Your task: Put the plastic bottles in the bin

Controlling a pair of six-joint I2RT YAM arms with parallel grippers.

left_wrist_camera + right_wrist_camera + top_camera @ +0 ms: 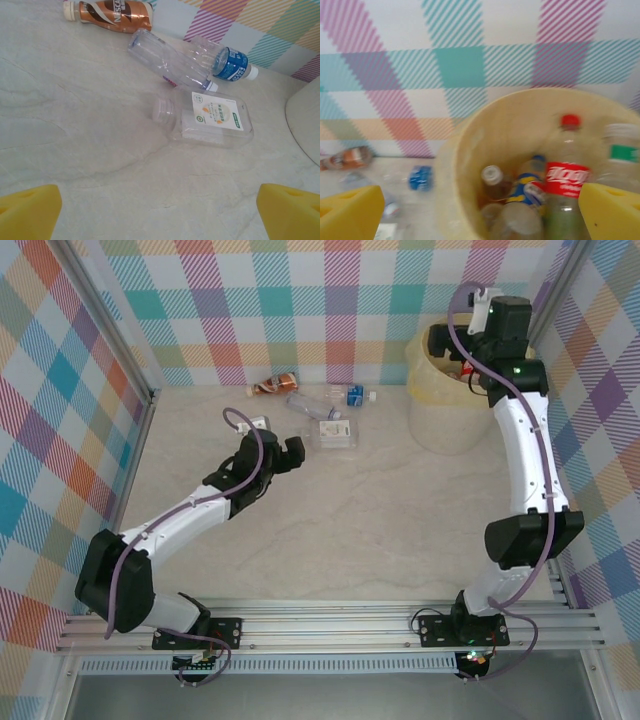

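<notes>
Three small bottles lie close together near the back wall, and a fourth lies left of them. That one is a brown-labelled bottle (275,385) (112,15). The three are a plain clear bottle (170,62), a blue-labelled bottle (350,395) (231,64), and a flat bottle with a white label (335,433) (210,120). My left gripper (285,452) (160,220) stands open just short of the flat bottle, nothing between its yellow pads (30,210). The cream-yellow bin (440,400) (465,135) holds several bottles, among them a red-labelled bottle (567,175). My right gripper (475,365) (480,220) hangs open above the bin.
Checked walls close the table on the left, back and right. The bin stands in the back right corner, with the right arm (530,470) reaching along the right wall. Bare marbled tabletop (380,530) spreads between the arms.
</notes>
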